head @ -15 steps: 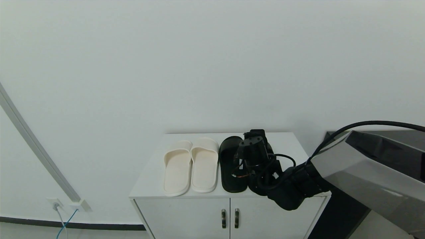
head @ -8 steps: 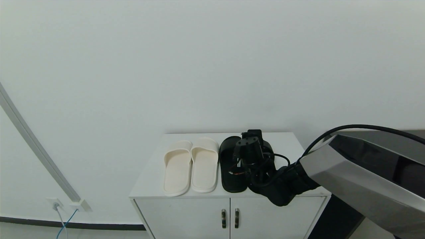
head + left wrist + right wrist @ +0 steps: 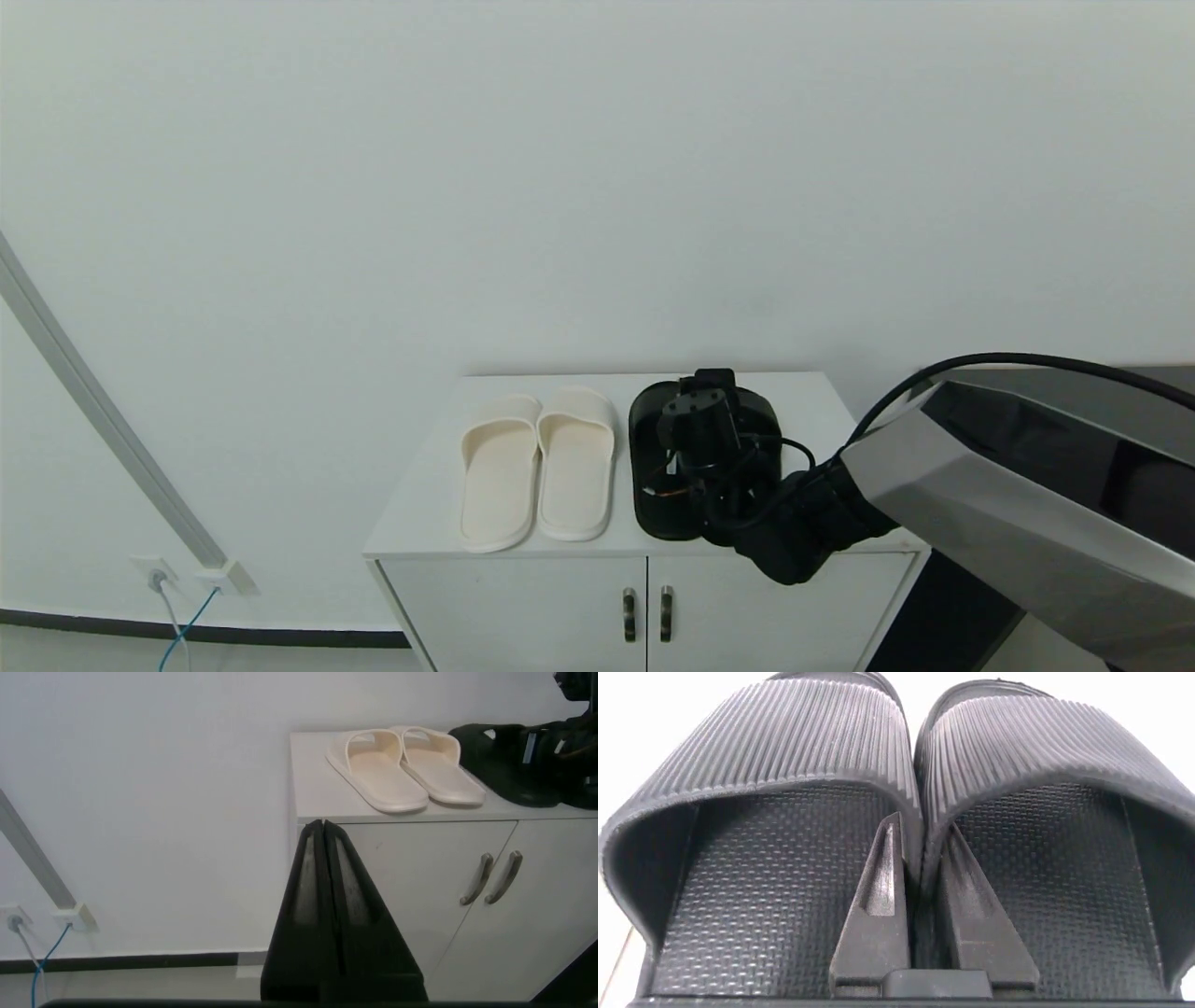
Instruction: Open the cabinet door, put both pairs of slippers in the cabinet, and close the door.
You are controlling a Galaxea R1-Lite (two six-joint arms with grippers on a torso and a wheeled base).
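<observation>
A white cabinet [image 3: 418, 509] has both doors [image 3: 513, 611] closed, with two handles [image 3: 646, 613] at the middle. On its top lie the pair of cream slippers [image 3: 537, 467] [image 3: 406, 765] and, to their right, the pair of black slippers [image 3: 653, 467] [image 3: 785, 812]. My right gripper [image 3: 714, 385] [image 3: 920, 845] sits over the black pair, shut on the two touching inner edges of the slippers. In front of the cabinet's left side and lower than its top, my left gripper [image 3: 324, 826] is shut and holds nothing.
A plain white wall rises right behind the cabinet. At the lower left are a wall socket [image 3: 152, 569] with cables and a slanted grey strip [image 3: 93, 411]. A dark unit [image 3: 943, 597] stands against the cabinet's right side.
My right gripper has pushed in over the black pair and closed on it. The left black slipper has shifted right, against its mate. The cream pair has stayed put.
</observation>
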